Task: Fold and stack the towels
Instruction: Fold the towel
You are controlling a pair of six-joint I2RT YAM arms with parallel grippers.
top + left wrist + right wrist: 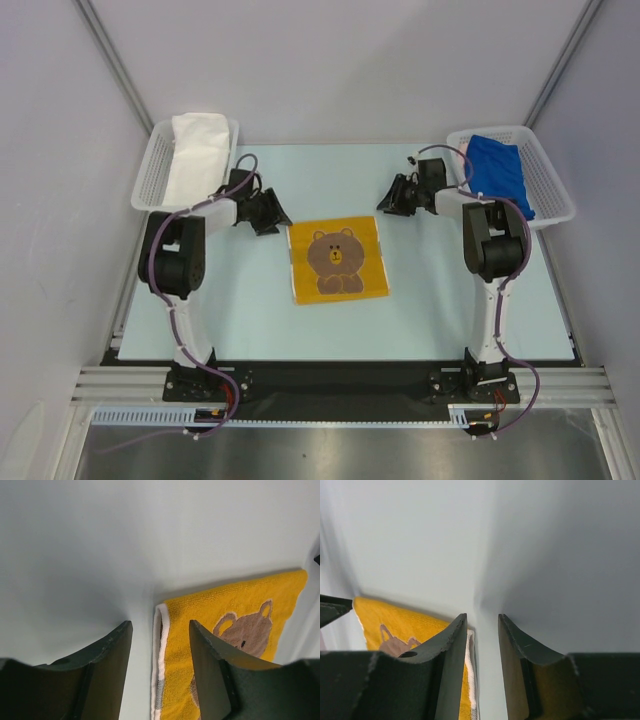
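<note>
Bear towel (337,259), yellow with a brown bear, lies flat and squared-off mid tabletop (430,310), between the two arms, bear face up. Left arm (178,255) reaches in toward the towel's far left corner; left jaws parted, nothing between them. In the left wrist view the same towel (240,610) shows its white-hemmed corner in the gap below the jaws, running under the right-hand finger (210,665). Right arm (492,240) reaches toward the far right corner; right jaws also parted, narrower gap, holding nothing. In the right wrist view the towel (395,617) sits beside and behind the left-hand finger (451,660), white hem just at its inner edge, bare tabletop in the gap. Can't tell if either pair touches the cloth. White towel (195,155) is bunched in the left basket (148,185) at the far left corner. Blue towel (500,170) is crumpled in the right basket (555,190) at the far right corner, well apart from the bear towel.
</note>
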